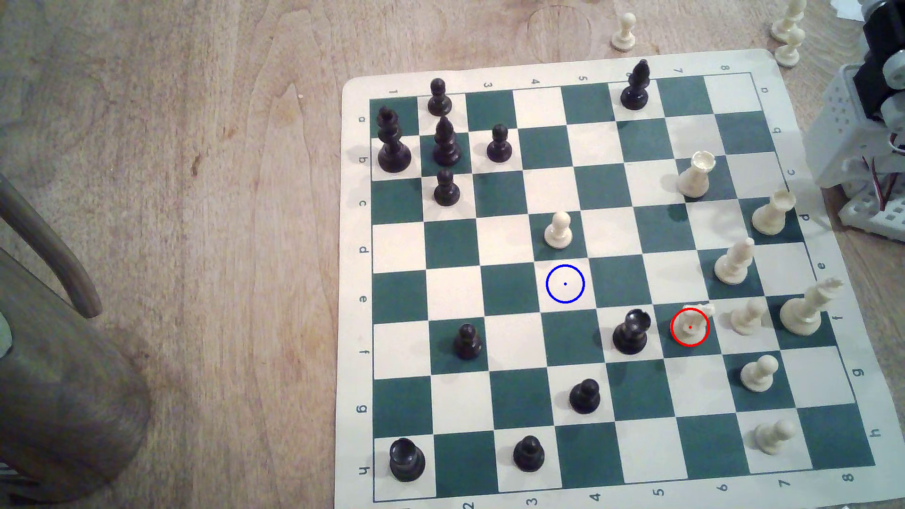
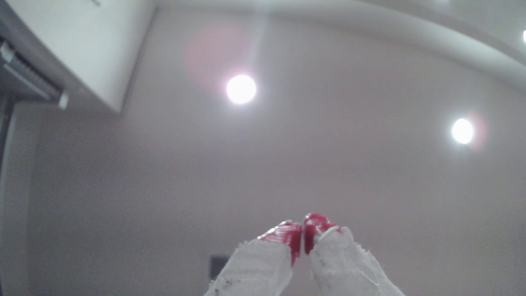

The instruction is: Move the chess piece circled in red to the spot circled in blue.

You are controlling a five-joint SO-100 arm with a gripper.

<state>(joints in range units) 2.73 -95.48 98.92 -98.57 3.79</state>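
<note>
While the end effector (image 2: 303,236) faces the ceiling, the knight (image 1: 691,324) stands on the board (image 1: 548,73).

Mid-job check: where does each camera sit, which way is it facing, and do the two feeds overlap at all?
Exterior view: above the table, looking steeply down on the chessboard, with the red-circled cream piece and blue-circled square; the arm's base sits at the exterior view's right edge.
Wrist view: on the wrist, pointing up at the ceiling with two lamps; the gripper shows red tips together, holding nothing.
Shared: nothing I can match; the wrist view faces away from the board.
</note>
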